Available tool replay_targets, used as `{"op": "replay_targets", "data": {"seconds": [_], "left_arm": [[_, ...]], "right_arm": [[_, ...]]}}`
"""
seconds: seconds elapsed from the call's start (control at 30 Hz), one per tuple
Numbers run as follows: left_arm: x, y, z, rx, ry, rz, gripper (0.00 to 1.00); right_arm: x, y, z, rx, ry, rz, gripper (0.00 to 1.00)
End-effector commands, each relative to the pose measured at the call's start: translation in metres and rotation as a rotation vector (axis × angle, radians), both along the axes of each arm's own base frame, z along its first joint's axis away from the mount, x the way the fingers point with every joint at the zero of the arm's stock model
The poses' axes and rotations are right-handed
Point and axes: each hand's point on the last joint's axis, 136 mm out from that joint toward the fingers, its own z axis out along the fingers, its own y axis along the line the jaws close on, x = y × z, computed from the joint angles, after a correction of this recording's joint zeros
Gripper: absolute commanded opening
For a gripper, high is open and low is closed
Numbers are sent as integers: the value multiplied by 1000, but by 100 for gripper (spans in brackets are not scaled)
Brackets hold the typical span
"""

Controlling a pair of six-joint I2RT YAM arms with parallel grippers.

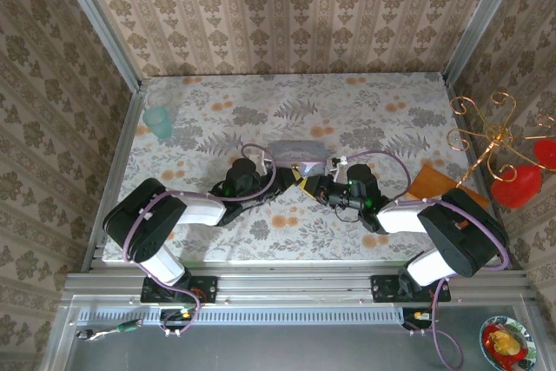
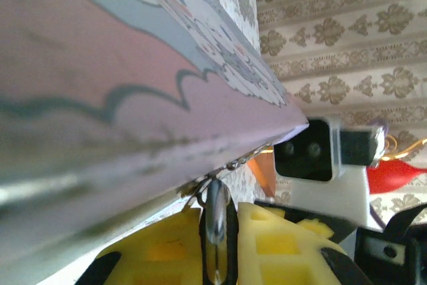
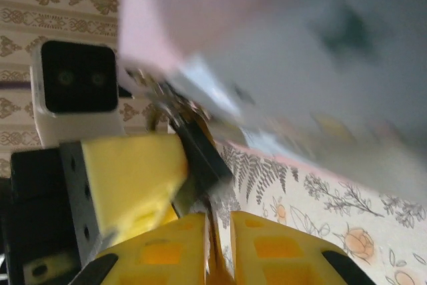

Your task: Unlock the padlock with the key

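Padlock (image 3: 201, 158) hangs at the near edge of the tin (image 1: 295, 152), mid-table (image 1: 217, 97), clenched in the left gripper (image 2: 219, 213), while I cannot tell whether the right gripper (image 3: 219, 221) grips anything, so a slack hold could let the key slip.

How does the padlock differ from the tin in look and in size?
Size: the tin is far larger than the padlock.
Colour: the tin is pale, with printed drawings; the padlock is dark.
Shape: the tin is a broad, flat box; the padlock is a small block.
Shared: they are close together, the padlock at the tin's edge.
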Motion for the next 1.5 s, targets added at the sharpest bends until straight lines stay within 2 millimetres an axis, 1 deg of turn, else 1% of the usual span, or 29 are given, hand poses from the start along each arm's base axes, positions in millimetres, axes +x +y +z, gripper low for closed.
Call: {"op": "replay_targets", "data": {"seconds": [0.0,0.2,0.43,0.67,0.77,0.9,1.03,1.2,1.33,1.47], "left_arm": [[-45,-27,10,-52,13,-222,0],[-44,-24,11,-33,4,-210,0],[-29,-8,11,-18,-5,-131,0],[-18,-5,18,-46,-15,-93,0],[-15,-3,14,-48,-5,-77,0],[-13,-3,15,-60,-2,-71,0],[-15,-5,16,-65,0,-83,0],[-21,-7,20,-83,6,-101,0],[-28,-10,26,-122,18,-118,0],[-34,-10,30,-143,26,-127,0]], "right_arm": [[24,4,36,36,-123,-50,19],[24,0,25,12,-106,-64,20],[19,-5,11,-20,-82,-75,26],[14,-5,7,-10,-75,-66,27],[12,-5,6,-8,-75,-62,25],[9,-4,4,-10,-71,-57,18],[10,-4,3,-5,-72,-59,11],[14,-5,2,-13,-80,-66,8],[20,-10,8,-5,-117,-66,7],[26,-15,6,-5,-123,-59,6]]}}
